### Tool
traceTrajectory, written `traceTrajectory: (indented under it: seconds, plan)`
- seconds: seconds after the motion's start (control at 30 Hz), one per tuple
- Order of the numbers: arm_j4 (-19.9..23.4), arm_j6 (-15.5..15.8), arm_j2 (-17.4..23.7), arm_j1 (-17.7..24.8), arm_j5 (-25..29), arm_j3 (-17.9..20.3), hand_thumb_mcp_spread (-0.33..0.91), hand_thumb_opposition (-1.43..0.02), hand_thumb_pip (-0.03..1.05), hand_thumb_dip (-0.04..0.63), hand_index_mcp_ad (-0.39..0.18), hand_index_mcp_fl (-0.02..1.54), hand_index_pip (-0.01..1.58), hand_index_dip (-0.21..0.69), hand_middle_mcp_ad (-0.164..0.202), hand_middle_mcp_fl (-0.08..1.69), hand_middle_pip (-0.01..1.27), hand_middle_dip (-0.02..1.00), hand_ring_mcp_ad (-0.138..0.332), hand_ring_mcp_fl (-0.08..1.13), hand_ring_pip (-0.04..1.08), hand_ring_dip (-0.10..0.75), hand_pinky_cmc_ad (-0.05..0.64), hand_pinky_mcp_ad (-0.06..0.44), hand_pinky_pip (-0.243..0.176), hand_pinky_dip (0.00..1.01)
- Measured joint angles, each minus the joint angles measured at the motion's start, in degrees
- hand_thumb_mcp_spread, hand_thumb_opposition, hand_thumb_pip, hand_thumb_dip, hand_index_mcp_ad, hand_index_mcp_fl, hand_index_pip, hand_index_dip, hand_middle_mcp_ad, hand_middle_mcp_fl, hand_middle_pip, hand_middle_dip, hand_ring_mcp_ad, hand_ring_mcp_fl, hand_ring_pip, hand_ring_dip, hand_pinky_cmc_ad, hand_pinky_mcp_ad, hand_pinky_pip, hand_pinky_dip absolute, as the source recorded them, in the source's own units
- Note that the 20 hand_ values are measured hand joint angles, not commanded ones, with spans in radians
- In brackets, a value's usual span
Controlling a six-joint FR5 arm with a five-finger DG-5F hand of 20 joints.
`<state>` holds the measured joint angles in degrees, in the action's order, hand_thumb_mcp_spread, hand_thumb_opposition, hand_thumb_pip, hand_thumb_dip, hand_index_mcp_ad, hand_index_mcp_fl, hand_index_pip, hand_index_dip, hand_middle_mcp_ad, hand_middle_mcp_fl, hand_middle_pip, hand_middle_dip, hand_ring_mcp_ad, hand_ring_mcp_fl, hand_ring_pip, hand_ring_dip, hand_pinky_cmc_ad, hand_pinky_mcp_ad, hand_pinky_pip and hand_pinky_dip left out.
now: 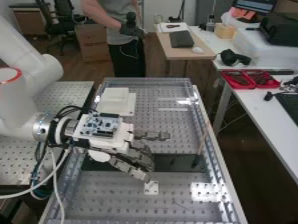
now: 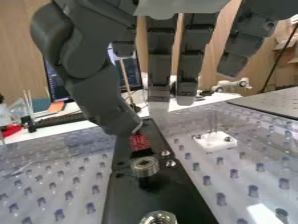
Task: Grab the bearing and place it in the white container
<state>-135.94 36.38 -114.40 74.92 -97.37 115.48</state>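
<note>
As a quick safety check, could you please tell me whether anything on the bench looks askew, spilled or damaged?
Nothing plainly stands out: the small white block sits flat on the perforated bench, beside the black plate, and I see no spill or breakage.

From here the fingers [image 1: 154, 135] cover part of the dark plate [image 1: 181, 163]; in the wrist view the edge cuts off a round metal piece [image 2: 159, 218].
</note>
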Motion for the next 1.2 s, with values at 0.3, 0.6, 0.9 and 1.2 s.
traceTrajectory:
  seconds: [0.3, 0.6, 0.9, 1.2]
  plan:
    - [0.9, 1.2, -0.2, 0.2, -0.3, 0.5, 0.57, -0.88, 0.8, 0.332, -0.126, 0.05, 0.1, -0.138, 0.042, 0.07, 0.92, 0.77, 0.054, 0.13, 0.5, 0.56, 0.361, 0.264, 0.021, 0.18]
    - [2.3, 2.6, -0.5, 0.8, 0.9, 1.6, 0.57, -0.87, 0.8, 0.332, -0.129, 0.05, 0.1, -0.162, 0.038, 0.07, 0.93, 0.77, 0.056, 0.13, 0.51, 0.56, 0.365, 0.264, 0.037, 0.18]
    - [4.1, 2.3, -2.3, 1.3, 1.5, 2.1, 0.57, -0.87, 0.83, 0.333, -0.129, 0.05, 0.13, -0.176, 0.038, 0.07, 0.98, 0.77, 0.052, 0.13, 0.52, 0.56, 0.379, 0.264, 0.035, 0.18]
    - [6.0, 1.8, -3.1, 1.4, 1.9, 2.4, 0.57, -0.87, 0.83, 0.333, -0.129, 0.05, 0.16, -0.182, 0.04, 0.1, 1.04, 0.77, 0.054, 0.15, 0.61, 0.56, 0.38, 0.264, 0.035, 0.18]
